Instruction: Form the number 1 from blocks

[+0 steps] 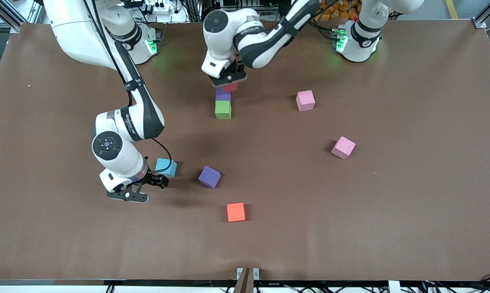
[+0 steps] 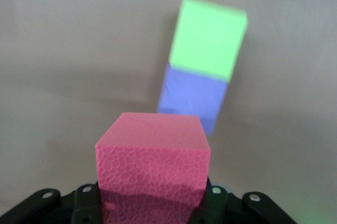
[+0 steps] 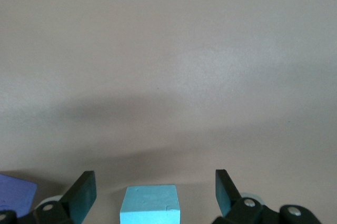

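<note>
Orange block: a small matte orange foam cube lies alone on the brown tabletop, nearest the front camera of all the cubes.
Loose purple block: a small matte purple foam cube, turned at an angle, sits a little farther from the camera than the orange one, toward the right arm's end.
Right claw: the right claw stands with its jaws wide apart, holding nothing. It is well above the tabletop, just beside the light blue cube, and the right wrist view shows that cube between its two black fingers.
Light blue block: a small matte light blue foam cube rests flat on the tabletop, near the loose purple one.
Nearer pink block: a small matte pink foam cube lies by itself toward the left arm's end, well apart from the rest.
Farther pink block: a second small matte pink foam cube sits farther from the camera than the first.
Column: a small matte green foam cube and a second small matte purple foam cube touch face to face – green nearer the camera.
Red block: a small matte red foam cube is up in the left claw, over the tabletop beside the column's purple end.
Left claw: the left claw is closed on the red cube – the left wrist view shows the cube clamped between its fingers.
</note>
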Tool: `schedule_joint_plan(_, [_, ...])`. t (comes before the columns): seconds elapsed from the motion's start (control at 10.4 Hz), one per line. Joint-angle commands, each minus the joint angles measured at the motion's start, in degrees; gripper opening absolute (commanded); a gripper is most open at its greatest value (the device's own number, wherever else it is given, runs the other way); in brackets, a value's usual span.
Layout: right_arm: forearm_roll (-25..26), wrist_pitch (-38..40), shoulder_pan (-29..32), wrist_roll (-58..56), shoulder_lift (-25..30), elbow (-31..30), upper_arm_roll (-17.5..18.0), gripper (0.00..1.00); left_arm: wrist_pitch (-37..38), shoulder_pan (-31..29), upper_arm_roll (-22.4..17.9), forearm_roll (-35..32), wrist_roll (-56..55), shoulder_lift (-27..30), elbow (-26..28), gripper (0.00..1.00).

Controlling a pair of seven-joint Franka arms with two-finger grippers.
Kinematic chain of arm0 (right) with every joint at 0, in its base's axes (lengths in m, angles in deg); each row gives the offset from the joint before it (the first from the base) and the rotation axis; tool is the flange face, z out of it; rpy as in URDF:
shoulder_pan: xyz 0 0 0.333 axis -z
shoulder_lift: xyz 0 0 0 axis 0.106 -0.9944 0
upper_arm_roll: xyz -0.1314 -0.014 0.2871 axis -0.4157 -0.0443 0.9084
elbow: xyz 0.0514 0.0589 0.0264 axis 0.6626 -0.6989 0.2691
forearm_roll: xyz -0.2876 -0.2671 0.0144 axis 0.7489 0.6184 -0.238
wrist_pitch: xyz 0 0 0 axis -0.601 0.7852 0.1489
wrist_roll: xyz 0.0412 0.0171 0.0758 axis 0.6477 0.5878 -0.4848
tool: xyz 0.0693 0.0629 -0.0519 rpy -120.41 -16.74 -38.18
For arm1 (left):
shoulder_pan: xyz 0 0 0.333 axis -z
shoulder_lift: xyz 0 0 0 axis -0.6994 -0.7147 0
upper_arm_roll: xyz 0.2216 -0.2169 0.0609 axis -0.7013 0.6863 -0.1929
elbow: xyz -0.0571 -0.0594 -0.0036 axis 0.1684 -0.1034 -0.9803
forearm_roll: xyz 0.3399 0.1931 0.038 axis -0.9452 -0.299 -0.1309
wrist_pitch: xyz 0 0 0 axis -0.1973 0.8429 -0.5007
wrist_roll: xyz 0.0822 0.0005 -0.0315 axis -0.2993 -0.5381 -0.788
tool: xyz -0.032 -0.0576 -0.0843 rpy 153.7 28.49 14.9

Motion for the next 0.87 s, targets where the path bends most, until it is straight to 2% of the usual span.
schedule_joint_plan(0.0, [0.0, -0.2, 0.7, 0.0, 1.6, -2.3, 0.8, 1.00, 1.2, 5.1, -0.4, -0.6, -1.3, -5.3, -3.8, 0.00])
schedule_joint_plan(0.19, [0.0, -0.2, 0.7, -0.1, 1.5, -2.2, 0.8, 1.00, 1.2, 8.6, -0.5, -0.3, -1.7, -6.6, -3.2, 0.00])
schedule_joint_plan(0.77, [-0.1, -0.9, 0.7, -0.3, 1.1, -2.0, 0.5, 1.00, -1.4, 7.5, -2.6, -1.0, 6.0, -9.2, -3.7, 0.00])
